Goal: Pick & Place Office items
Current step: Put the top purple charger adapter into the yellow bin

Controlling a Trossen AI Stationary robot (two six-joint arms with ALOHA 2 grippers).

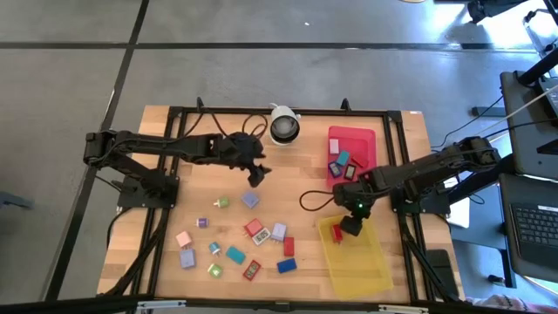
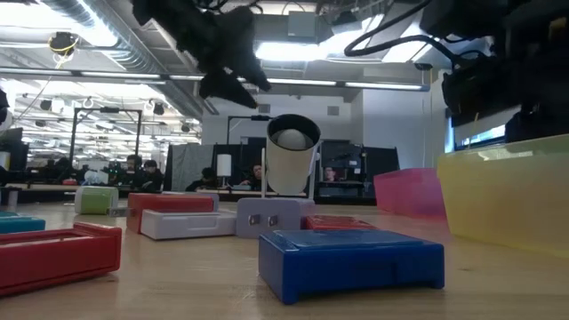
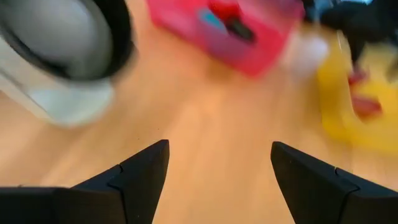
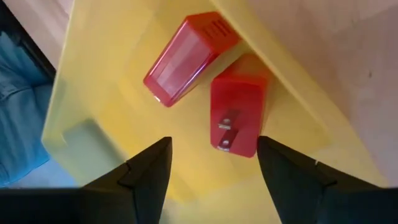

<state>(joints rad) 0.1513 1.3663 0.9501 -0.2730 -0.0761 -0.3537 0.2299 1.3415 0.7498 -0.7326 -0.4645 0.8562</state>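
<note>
Several small office items lie flat on the wooden table [image 1: 209, 131], among them a lilac block [image 1: 251, 200], a teal block [image 1: 235, 254] and a blue block [image 1: 286, 266]. Two red blocks [image 4: 189, 59] [image 4: 236, 115] lie on the floor of the yellow tray [image 1: 366, 270]. My right gripper [image 4: 214, 165] hangs open just above them, its fingers clear of both. My left gripper [image 1: 255, 174] stands open in the air over bare wood, between the white camera and the scattered items, with nothing between its fingers [image 3: 146, 171].
A red tray [image 1: 364, 138] holding several items stands at the back right, just behind the yellow tray. A white round camera [image 1: 284, 125] stands at the middle of the far edge. In the low view a blue block [image 2: 351, 262] lies nearest.
</note>
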